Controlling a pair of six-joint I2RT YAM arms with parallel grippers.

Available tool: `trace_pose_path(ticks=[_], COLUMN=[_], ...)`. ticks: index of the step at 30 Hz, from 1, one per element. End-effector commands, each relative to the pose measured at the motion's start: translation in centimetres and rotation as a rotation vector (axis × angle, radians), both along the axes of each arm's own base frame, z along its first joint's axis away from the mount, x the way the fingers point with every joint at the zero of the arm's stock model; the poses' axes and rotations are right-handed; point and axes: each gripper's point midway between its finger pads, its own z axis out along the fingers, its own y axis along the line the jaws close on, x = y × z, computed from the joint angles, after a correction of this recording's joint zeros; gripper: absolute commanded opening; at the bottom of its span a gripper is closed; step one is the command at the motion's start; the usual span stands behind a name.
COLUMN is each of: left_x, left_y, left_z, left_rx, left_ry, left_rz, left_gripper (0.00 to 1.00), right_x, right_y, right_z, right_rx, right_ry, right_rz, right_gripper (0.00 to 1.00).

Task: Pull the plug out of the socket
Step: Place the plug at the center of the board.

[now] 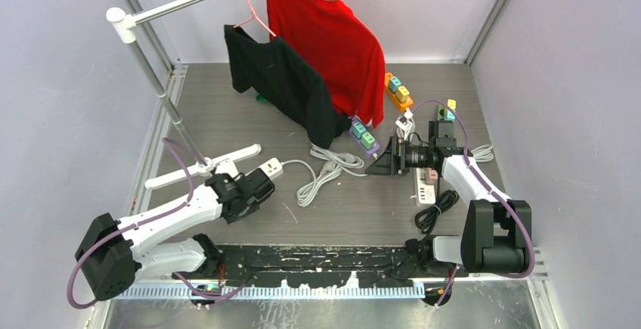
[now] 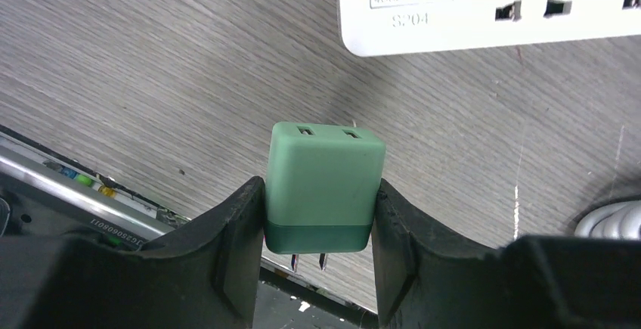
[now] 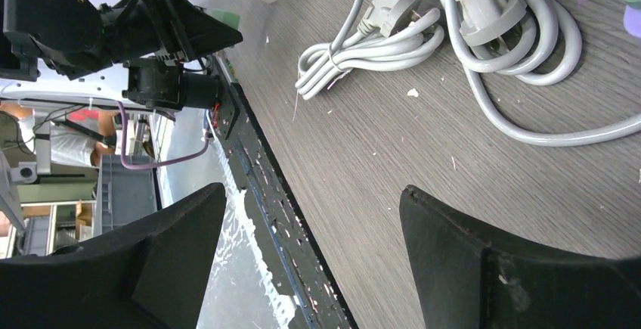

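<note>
**Left jaws hold the green plug (image 2: 323, 189) clear of the white power strip (image 2: 491, 7)**

Top external: the left arm (image 1: 189, 208) reaches across the bench (image 1: 363, 215), and the left jaws sit just beside the near end of the white power strip. The green plug is too small to pick out here. The right arm (image 1: 461, 174) stretches over a second strip (image 1: 425, 189), well apart from the first.

Left wrist: the left jaws are clamped on the green plug, one finger against each side. Its two metal prongs are bare and point toward the bottom of the picture. The white power strip lies beyond it with open bench between them, so the two do not touch.

Right wrist: the right jaws stand wide apart and hold nothing. They hang over bare bench, with the coiled grey cables (image 3: 469, 34) further off.

By this showing, the pull itself looks done, because the prongs are out of every socket. What seems left is, at most, to set the plug down and let go.
</note>
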Motion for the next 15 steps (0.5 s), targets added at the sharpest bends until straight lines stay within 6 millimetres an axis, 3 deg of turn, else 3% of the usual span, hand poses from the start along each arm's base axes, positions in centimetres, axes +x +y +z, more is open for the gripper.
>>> trace_pose_path(ticks=[1, 15], left_x=[1.0, 2.3], left_y=[1.5, 5.6], left_z=[1.3, 1.4], left_rx=[-0.025, -0.131], left_ry=[-0.075, -0.187], left_rz=[0.094, 0.267], left_gripper=[0.0, 0.04], right_x=[0.1, 0.1], right_y=[-0.1, -0.1], right_z=[0.9, 0.9], right_rx=[0.005, 0.007], right_ry=[-0.05, -0.046], right_rz=[0.006, 0.005], right_gripper=[0.9, 0.9])
